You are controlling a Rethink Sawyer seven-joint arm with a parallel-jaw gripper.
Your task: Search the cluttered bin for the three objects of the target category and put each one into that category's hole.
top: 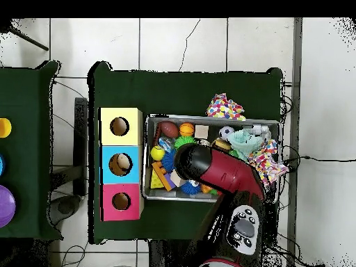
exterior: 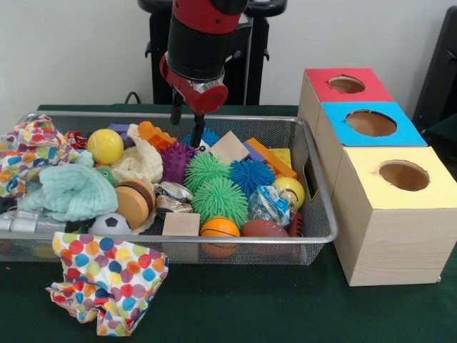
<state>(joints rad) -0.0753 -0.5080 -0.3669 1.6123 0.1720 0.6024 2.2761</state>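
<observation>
While the red and black arm (exterior: 203, 39) reaches down over the back of the wire bin (exterior: 314, 182), we see its gripper (exterior: 186, 118) hanging just above the clutter with its two dark fingers set a little apart and nothing between them. Beside the bin stand three wooden boxes in a row, each with a round hole on top: the yellow-topped box (exterior: 389, 214), the blue-topped box (exterior: 371, 125) and the red-topped box (exterior: 346, 86). We count three spiky balls near the bin's middle, touching one another: two green (exterior: 218, 200), one blue (exterior: 251, 175), with a purple spiky ball (exterior: 175, 161) just beside them. A mint cloth (exterior: 68, 191) lies at one end, a spotted cloth (exterior: 107, 282) on the table in front. Smaller still are a yellow ball (exterior: 106, 145), a basketball (exterior: 219, 229) and a wooden block (exterior: 181, 224).
</observation>
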